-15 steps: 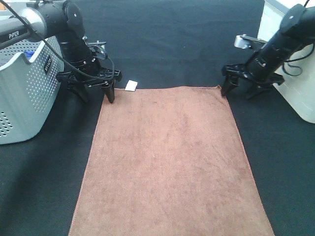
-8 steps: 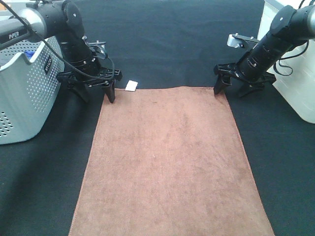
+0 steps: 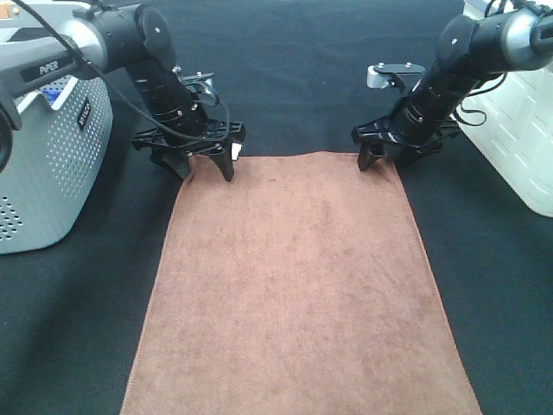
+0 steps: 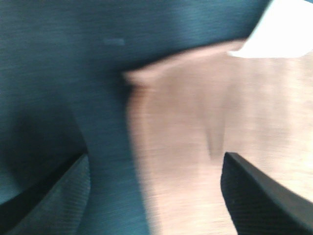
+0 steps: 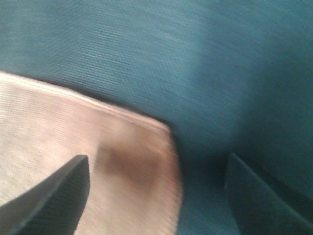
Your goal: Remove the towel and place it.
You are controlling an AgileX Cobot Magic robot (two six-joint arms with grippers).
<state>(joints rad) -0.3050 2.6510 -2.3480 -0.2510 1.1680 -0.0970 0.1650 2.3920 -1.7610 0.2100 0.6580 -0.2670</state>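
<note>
Setting: a tabletop covered in dark cloth, seen from a high camera.
Towel: reddish-brown, spread flat with no visible folds, one short edge nearest the two arms.
Grey basket: stands off the towel's left long edge, clear of it; the towel is wholly outside it.
White bin: stands off the towel's right long edge, apart from it.
White tag: sits at the towel's corner below the left arm, partly hidden by that arm in the high view.
Left tool: spread wide and empty, straddling the towel's left corner on that short edge; one finger is over the cloth, the other over bare tabletop.
Right tool: likewise wide and empty, straddling the towel's right corner on the same edge.
Contact: both wrist views are blurred, so it cannot be told whether any fingertip touches the towel.
Step in hand (judged): positioning both tools to pinch the two corners of that short edge.
Next move (judged): each tool needs to come down until the hem lies between its fingers and then close. Both should grip before either lifts, or the cloth will drag askew.
</note>
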